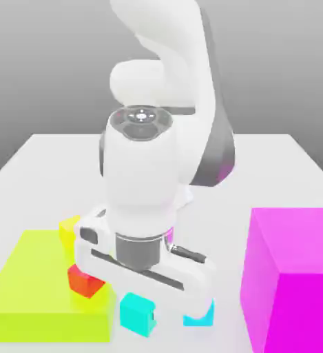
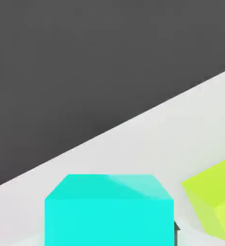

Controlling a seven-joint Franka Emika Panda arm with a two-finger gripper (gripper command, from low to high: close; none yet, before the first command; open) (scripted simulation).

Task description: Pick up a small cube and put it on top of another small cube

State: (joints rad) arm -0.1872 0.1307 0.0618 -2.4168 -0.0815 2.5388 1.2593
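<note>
The hand (image 1: 165, 311) pointed straight down over the front edge of the table (image 1: 47, 155), with its broad white body crossing the lower middle of the exterior view. Its fingers were clenched on a small cyan cube (image 1: 137, 312). In the exterior view, this small cyan cube sat under the middle of the hand, with a dark finger pad (image 1: 152, 318) against its side. In the hand view the same cube (image 2: 109, 209) appeared large and close, level, with a dark finger edge (image 2: 176, 227) at its lower corner.

A second cyan cube (image 1: 199, 318) showed partly beneath one end of the hand, toward the exterior view's right. The hand body covered its upper part, but it did not touch the first cube.

A flat yellow-green slab (image 1: 43, 289) lay on the table at the exterior view's left, just beside the held cube. A small red cube (image 1: 85, 281) rested at the slab's near right corner, and a small yellow cube (image 1: 70, 229) sat at its far right corner, partly behind the hand. The slab corner (image 2: 215, 202) was also visible in the hand view.

A large magenta block (image 1: 291, 276) stood at the exterior view's right, well apart from the cyan cubes. The white arm (image 1: 167, 83) rose behind the hand.
</note>
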